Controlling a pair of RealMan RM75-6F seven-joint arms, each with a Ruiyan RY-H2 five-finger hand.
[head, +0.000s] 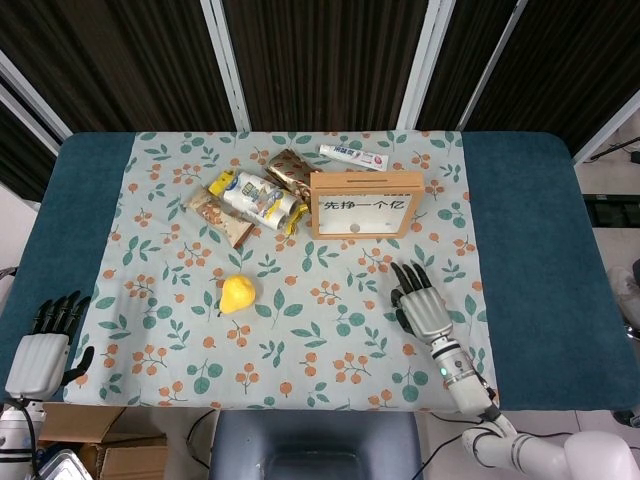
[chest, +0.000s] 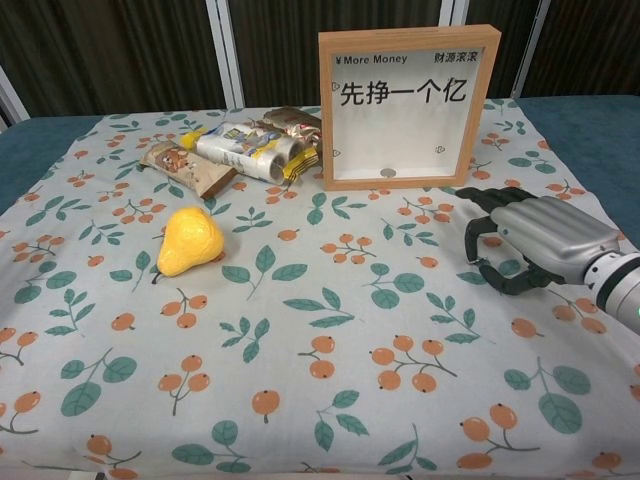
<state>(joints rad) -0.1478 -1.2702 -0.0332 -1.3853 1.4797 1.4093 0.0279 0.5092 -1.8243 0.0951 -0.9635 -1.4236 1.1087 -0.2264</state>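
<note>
Right robot hand (chest: 530, 245) rests at centre right, fingers apart, holding nothing, just below the wooden frame (chest: 405, 105). Left robot hand (head: 40, 350) idles lower left, empty. Waiting step; both hands stay nearly still

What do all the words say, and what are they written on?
"¥ More Money": top left of the white panel in the wooden frame.
"财源滚滚": top right of that panel.
"先挣一个亿": big black characters below those.
Toothpaste tube: print too small to read.
Snack packets: print too blurred to read.
The yellow pear carries no writing.
</note>
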